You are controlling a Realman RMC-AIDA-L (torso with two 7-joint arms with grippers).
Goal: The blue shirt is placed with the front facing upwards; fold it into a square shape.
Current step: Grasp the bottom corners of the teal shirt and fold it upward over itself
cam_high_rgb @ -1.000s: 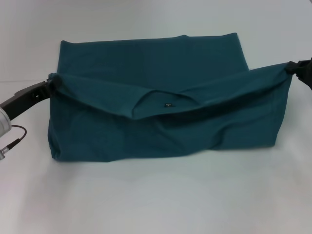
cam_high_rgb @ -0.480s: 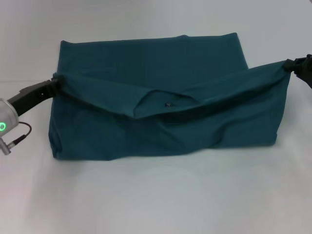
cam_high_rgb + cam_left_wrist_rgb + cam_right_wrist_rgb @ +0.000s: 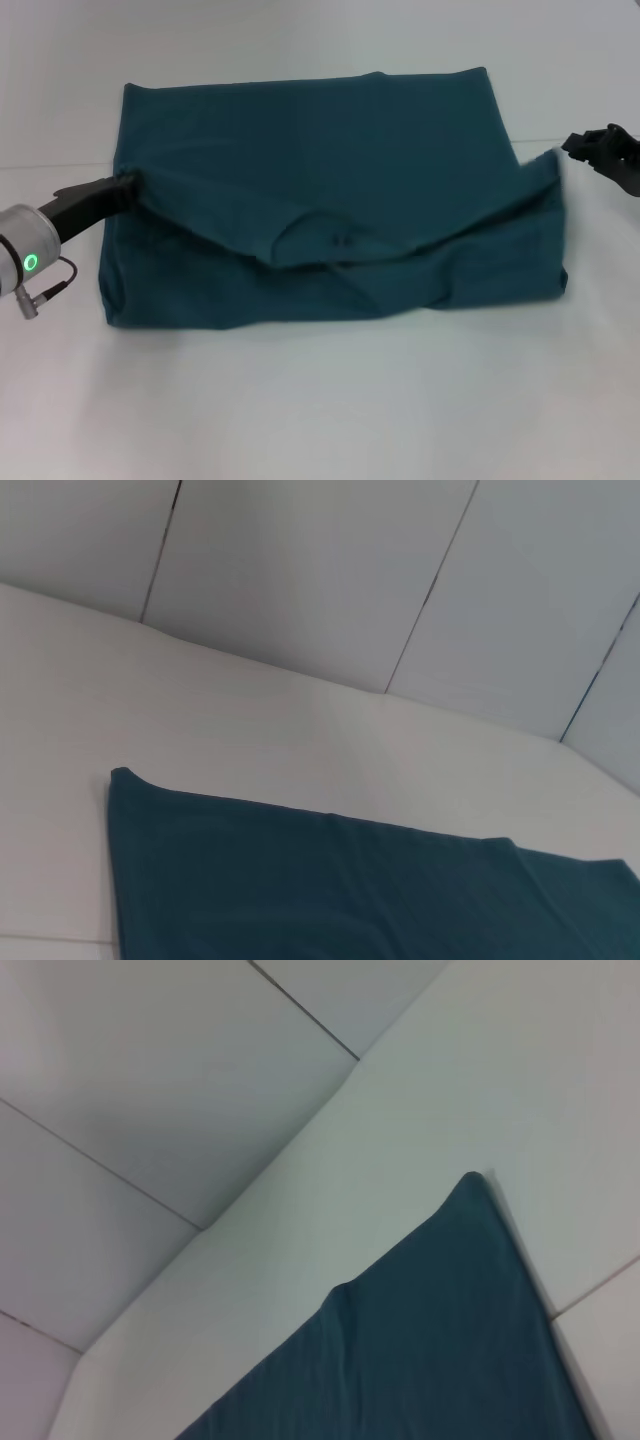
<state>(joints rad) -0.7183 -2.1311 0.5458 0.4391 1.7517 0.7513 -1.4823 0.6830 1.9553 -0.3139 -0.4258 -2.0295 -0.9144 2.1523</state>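
The right tool (image 3: pixel 578 146) now sits off the shirt (image 3: pixel 320 150) — its corner, lifted and stretched a second ago, has dropped and the fold sags; the left tool (image 3: pixel 126 184) sits lower.

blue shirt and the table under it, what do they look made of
The blue shirt looks like soft matte knit fabric, likely cotton: it creases, drapes and takes no shine. The table looks like a smooth, hard white surface with a dull finish, perhaps laminate; the exact material cannot be told.
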